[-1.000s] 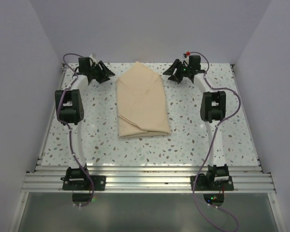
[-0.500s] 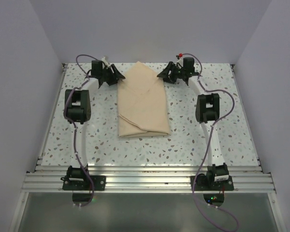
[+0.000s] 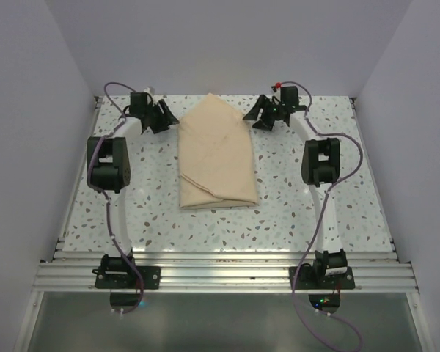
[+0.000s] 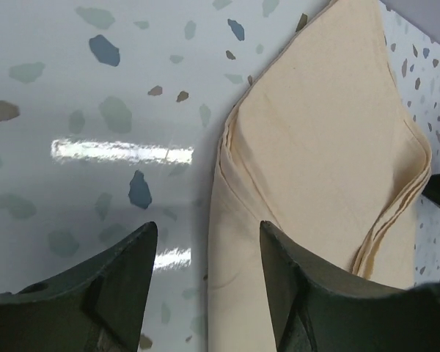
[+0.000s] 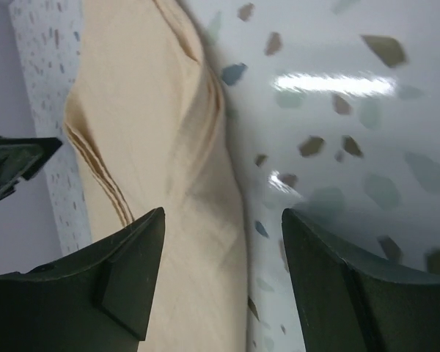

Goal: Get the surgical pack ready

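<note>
Though glossy, speckled table (image 3: 301,213); pale walls (image 3: 205,44)

We see a glossy white table (image 3: 293,205), speckled with grey and brown flecks and catching streaks of glare. One thing lies directly on it: the surgical pack (image 3: 215,155), a folded beige-tan bundle lying flat at the centre. Its pointed tip aims toward 12 o'clock, close to the far edge, and its squared end faces 6 o'clock. At 6 o'clock a ribbed metal rail (image 3: 227,275) borders the tabletop.
</note>
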Controlling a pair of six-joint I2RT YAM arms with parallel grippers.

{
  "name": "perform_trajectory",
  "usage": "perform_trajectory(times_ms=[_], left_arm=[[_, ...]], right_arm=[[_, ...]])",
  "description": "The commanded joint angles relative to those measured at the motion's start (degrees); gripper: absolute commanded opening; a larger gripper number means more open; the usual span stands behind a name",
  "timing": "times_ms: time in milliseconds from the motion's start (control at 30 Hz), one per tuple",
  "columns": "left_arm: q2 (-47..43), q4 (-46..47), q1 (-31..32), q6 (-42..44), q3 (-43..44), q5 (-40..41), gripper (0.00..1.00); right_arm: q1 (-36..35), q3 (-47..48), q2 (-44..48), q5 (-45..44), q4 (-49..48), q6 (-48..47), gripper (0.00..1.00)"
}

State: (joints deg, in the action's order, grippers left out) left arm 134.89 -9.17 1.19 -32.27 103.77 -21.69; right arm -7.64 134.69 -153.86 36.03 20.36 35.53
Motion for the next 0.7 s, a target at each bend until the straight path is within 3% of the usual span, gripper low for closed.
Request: perform_trajectory(times_ms=[0, 100, 200, 233, 300, 367, 467, 667], left_arm=[[-12.5, -2.3, -0.9, 4.1, -3.3, 2.6, 0.61], [-17.4, -0.9, 0.2, 2.6, -10.1, -3.2, 0.53], [-21.5, 4.8, 1.5, 0.5, -20.8, -10.8, 0.25], [-22.6, 6.2, 1.8, -0.2, -23.4, -11.7, 0.22], [-23.9, 11.1, 2.4, -1.5, -29.7, -15.5, 0.15], [-23.4, 11.1, 3.4, -1.0, -31.8, -17.4, 0.1], [-21.5, 9.6, 3.9, -0.1, -32.8, -19.3, 0.02], [-18.4, 4.9, 3.8, 0.7, -32.2, -18.1, 0.0]], right_arm=[[3.5, -5.8, 10.1, -7.5, 10.6, -6.1, 0.69], [3.3, -12.6, 17.2, -4.9, 10.9, -6.3, 0.64], [2.3, -24.6, 23.9, -1.7, 7.9, -4.9, 0.57], [1.6, -25.6, 25.6, 0.9, 8.3, -5.7, 0.54], [1.1, -28.3, 26.9, 3.2, 9.6, -8.1, 0.37], [1.0, -31.3, 27.8, 8.3, 8.0, -7.1, 0.21], [0.2, -34.7, 26.2, 12.9, 4.6, -5.7, 0.11], [-1.2, -35.0, 20.9, 14.2, 9.6, -8.5, 0.07]])
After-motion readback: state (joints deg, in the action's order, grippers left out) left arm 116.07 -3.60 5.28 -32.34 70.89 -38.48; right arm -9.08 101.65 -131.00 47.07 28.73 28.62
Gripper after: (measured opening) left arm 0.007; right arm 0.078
